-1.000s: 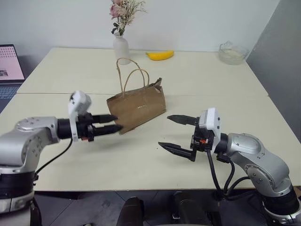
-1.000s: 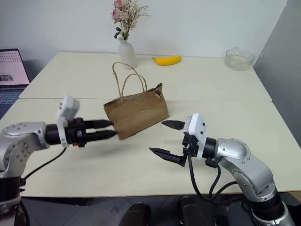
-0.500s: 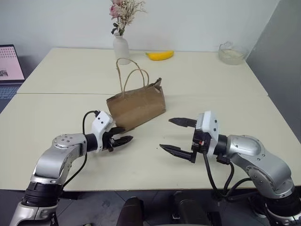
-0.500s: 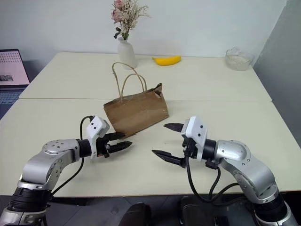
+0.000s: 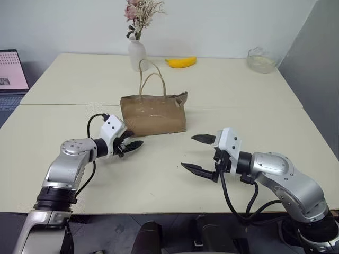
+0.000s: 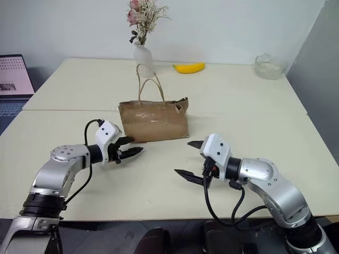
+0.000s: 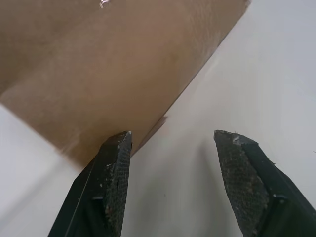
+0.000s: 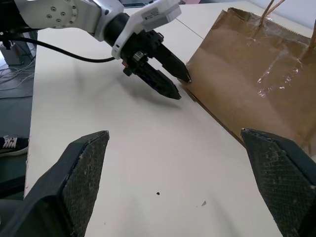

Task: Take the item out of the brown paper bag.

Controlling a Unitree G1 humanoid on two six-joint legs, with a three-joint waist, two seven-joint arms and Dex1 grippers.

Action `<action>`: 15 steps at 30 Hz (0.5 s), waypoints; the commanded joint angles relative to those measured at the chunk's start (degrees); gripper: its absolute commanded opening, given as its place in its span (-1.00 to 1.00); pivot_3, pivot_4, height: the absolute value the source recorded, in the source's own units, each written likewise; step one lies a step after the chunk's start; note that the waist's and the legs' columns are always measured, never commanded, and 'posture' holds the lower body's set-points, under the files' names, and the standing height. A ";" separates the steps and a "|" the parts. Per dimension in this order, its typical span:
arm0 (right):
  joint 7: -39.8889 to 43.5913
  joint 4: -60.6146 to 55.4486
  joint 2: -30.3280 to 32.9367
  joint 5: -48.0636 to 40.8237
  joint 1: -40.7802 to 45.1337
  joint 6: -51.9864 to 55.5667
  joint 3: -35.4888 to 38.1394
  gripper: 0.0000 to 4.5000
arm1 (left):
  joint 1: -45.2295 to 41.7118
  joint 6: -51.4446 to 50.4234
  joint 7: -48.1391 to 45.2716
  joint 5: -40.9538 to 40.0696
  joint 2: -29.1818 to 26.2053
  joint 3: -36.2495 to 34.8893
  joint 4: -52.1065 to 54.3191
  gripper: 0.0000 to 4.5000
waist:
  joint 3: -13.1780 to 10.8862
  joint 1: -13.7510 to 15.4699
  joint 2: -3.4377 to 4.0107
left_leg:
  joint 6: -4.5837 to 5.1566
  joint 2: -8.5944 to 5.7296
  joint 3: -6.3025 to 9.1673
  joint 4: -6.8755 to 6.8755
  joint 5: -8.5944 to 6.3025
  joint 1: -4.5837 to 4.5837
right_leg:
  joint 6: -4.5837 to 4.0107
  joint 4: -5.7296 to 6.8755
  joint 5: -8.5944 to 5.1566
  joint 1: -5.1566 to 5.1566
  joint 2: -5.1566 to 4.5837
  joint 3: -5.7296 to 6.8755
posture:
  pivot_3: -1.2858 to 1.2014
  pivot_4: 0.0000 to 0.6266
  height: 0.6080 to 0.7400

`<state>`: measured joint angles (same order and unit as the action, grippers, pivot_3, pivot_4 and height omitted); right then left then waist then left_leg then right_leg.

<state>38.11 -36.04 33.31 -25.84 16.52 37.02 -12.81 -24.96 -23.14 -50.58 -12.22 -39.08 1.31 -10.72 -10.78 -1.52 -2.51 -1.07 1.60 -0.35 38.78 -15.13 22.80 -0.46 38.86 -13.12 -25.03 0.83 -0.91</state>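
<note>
The brown paper bag (image 5: 153, 114) stands on the table (image 5: 159, 180) with its broad side toward me and its loop handles (image 5: 151, 79) upright. The item is hidden. My left gripper (image 5: 132, 144) is open and low over the table at the bag's lower left corner. In the left wrist view one finger (image 7: 116, 168) is right beside that corner of the bag (image 7: 98, 74), and nothing lies between the fingers. My right gripper (image 5: 189, 152) is wide open, empty, in front of the bag's right end and apart from it.
At the back of the table stand a white vase with flowers (image 5: 136, 53), a yellow banana (image 5: 180, 62) and a glass bowl (image 5: 260, 59). A laptop (image 5: 10, 74) sits at the far left edge.
My left gripper has gone forward and down to the bag's lower left corner. The bag has swung from slanted to square-on, its handles more upright. The right gripper has hardly moved.
</note>
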 commanded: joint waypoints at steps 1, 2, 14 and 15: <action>0.34 -0.91 -0.12 0.38 0.82 -0.49 0.15 1.00 | -1.86 1.92 -0.18 0.46 1.09 0.16 -1.19 0.24 | 0.00 -0.01 0.00 | 0.00 0.00 0.00 0.00 0.00 0.00 | 0.00 0.00 0.00 0.00 0.00 0.00 | 0.03 -0.52 1.00; 0.35 -0.80 -0.15 0.42 0.86 -0.51 0.21 1.00 | -1.99 2.15 -0.22 0.52 1.32 0.26 -1.41 0.24 | 0.00 -0.02 0.00 | 0.00 0.01 0.00 0.00 0.00 0.00 | 0.00 0.00 0.00 0.00 0.00 0.00 | 0.03 -0.52 1.00; -0.01 -0.48 -2.33 -1.48 1.14 -1.69 3.29 1.00 | 8.36 -3.81 1.50 -7.79 0.55 -7.47 18.74 0.24 | 0.00 -0.12 0.00 | 0.00 0.06 0.04 0.00 0.00 0.01 | 0.00 0.00 0.00 -0.01 -0.02 0.03 | 0.03 -0.52 1.00; -0.07 -0.27 -2.69 -1.52 1.22 -1.84 3.57 1.00 | 9.25 -4.61 2.99 -8.38 0.77 -8.98 21.04 0.24 | 0.00 -0.12 0.00 | 0.00 0.06 0.05 0.00 0.00 0.01 | 0.00 0.00 0.00 -0.01 -0.02 0.03 | 0.03 -0.52 1.00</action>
<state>38.30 -35.52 30.93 -26.35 16.91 36.48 -11.27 -15.78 -26.79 -49.27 -18.73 -37.78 -4.56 5.79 -10.78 -1.64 -2.51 -1.07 1.66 -0.30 38.78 -15.13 22.80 -0.46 38.86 -13.12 -25.03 0.81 -0.87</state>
